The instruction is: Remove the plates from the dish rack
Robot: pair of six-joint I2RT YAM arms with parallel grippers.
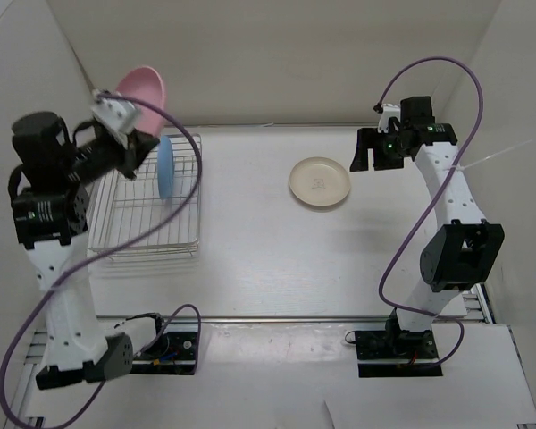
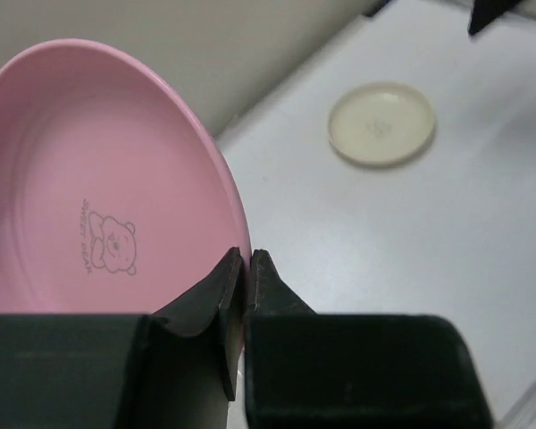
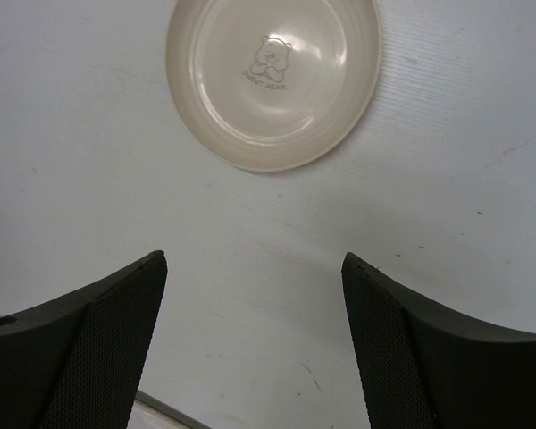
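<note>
White table (image 1: 277, 268) is what we meet first, just past the two arm bases at the near edge. We count two grippers, one dish rack and three plates: one blue, one cream, one pink.

On the left side sits the single dish rack (image 1: 147, 223), a silver wire basket with low sides. Its near half holds nothing that we can see. In its far right part, the blue plate (image 1: 164, 167) stands on edge between the wires; it is the only plate inside the rack.

At about the same depth, well apart to the right, the cream plate (image 1: 320, 181) lies flat on the table, face up. The right wrist view shows a small bear print at its centre. The right gripper (image 3: 255, 268) hangs over the table just right of this plate. Its two fingers are spread wide with only bare table between them, touching nothing.

Farthest back on the left, the left gripper (image 2: 247, 259) is raised above the far end of the rack. Its fingers are pinched tight on the rim of the pink plate (image 2: 98, 179). That plate is in the air, tilted, its hollow with a bear print facing the wrist camera, and it is clear of rack and table.
</note>
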